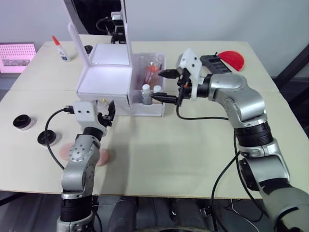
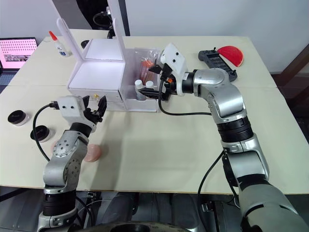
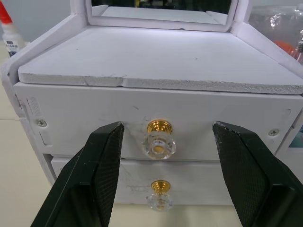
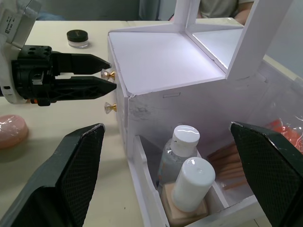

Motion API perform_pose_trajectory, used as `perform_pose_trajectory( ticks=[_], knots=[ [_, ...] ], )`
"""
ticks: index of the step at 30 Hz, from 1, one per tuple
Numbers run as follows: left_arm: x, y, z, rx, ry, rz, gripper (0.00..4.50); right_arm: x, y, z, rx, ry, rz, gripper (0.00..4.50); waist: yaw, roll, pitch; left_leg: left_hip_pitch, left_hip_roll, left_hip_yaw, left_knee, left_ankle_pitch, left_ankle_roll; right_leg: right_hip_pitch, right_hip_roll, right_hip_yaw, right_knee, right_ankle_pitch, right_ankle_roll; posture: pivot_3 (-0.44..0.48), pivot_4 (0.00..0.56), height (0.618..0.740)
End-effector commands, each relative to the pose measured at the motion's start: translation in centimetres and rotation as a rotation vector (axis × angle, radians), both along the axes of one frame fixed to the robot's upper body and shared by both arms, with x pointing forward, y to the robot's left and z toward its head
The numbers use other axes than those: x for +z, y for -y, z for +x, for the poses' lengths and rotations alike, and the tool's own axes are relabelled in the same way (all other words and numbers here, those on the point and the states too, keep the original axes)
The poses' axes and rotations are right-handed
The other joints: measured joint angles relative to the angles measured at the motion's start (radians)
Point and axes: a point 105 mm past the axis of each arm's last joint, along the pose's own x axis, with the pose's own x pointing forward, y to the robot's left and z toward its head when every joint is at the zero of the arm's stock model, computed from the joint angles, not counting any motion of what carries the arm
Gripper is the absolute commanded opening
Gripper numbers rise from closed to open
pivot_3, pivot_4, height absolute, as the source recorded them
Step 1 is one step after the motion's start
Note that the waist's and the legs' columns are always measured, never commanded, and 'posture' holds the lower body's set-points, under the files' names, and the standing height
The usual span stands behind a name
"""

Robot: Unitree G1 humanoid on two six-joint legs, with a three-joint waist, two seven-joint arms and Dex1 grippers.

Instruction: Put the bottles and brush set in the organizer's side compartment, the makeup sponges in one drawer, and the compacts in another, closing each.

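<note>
Straddling the upper drawer's knob [image 3: 160,141], the left gripper [image 3: 165,156] has its jaws spread wide, one finger on each side of the knob and touching neither it nor the drawer front. The lower drawer's knob [image 3: 159,196] sits just beneath; both drawers are shut. The right gripper [image 1: 164,86] hovers with jaws wide and empty over the front of the organizer's [image 1: 108,72] white side compartment [image 4: 142,179]. Two white-capped bottles [image 4: 187,182] stand upright there, touching each other, with the orange-toned brush set [image 1: 151,70] behind them in the same compartment. On the table [image 1: 169,150], two pink makeup sponges [image 2: 92,152] lie near the left arm. Two round black compacts [image 1: 22,122] rest well to the left of the organizer, one nearer the table's edge and the other [image 1: 47,137] just beside the left arm's cable.
</note>
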Motion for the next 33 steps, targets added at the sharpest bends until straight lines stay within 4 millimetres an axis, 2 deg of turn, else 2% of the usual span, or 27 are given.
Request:
perform_pose_trajectory(
  ticks=[1,5,6,12,16,24,33],
  knots=[
    [1.0,0.2,-0.3,-0.005,0.047,0.003,2.42,1.6,-0.4,-0.3,0.014,0.06,0.009,4.5,0.0,0.0,0.0,0.0,0.0,0.0,0.0,0.0,0.0,0.0,0.0,0.0,0.0,0.0,0.0,0.0,0.15,0.74],
    [0.8,0.3,-0.5,-0.014,0.044,0.0,0.38,1.6,-0.5,-0.2,0.011,0.061,0.009,4.5,0.0,0.0,0.0,0.0,0.0,0.0,0.0,0.0,0.0,0.0,0.0,0.0,0.0,0.0,0.0,0.0,0.15,0.74],
    [0.7,0.3,-0.5,-0.015,0.044,0.0,0.28,1.6,-0.5,-0.2,0.011,0.062,0.008,4.5,0.0,0.0,0.0,0.0,0.0,0.0,0.0,0.0,0.0,0.0,0.0,0.0,0.0,0.0,0.0,0.0,0.15,0.74],
    [1.1,0.5,-1.3,-0.03,0.06,-0.003,0.28,1.2,-0.5,-0.1,0.016,0.056,-0.001,4.5,-0.001,0.0,0.0,0.0,0.0,0.0,0.0,0.0,0.0,0.0,0.0,0.0,0.0,0.0,0.0,0.0,0.15,0.74],
    [1.5,0.8,-3.6,-0.065,0.044,0.037,0.28,0.8,-1.0,-0.1,0.036,0.049,-0.006,4.5,-0.004,0.0,0.0,0.0,0.0,0.0,0.0,0.0,0.0,0.0,0.0,0.0,-0.001,0.0,0.0,0.0,0.15,0.74],
    [0.5,-0.5,-7.6,-0.018,-0.035,-0.007,0.28,0.5,-1.4,0.3,0.061,0.046,-0.009,4.5,-0.003,0.001,0.0,0.0,0.0,0.001,0.0,0.0,0.0,0.0,-0.001,0.0,-0.001,-0.001,-0.003,0.0,0.15,0.74],
    [0.5,-0.9,-9.7,0.014,-0.06,0.008,0.28,0.2,-2.2,0.5,0.105,0.031,-0.002,4.5,-0.006,0.001,0.0,0.0,0.0,0.001,0.0,0.0,0.0,-0.001,-0.001,0.0,-0.001,-0.001,-0.004,0.0,0.15,0.74]
  ],
)
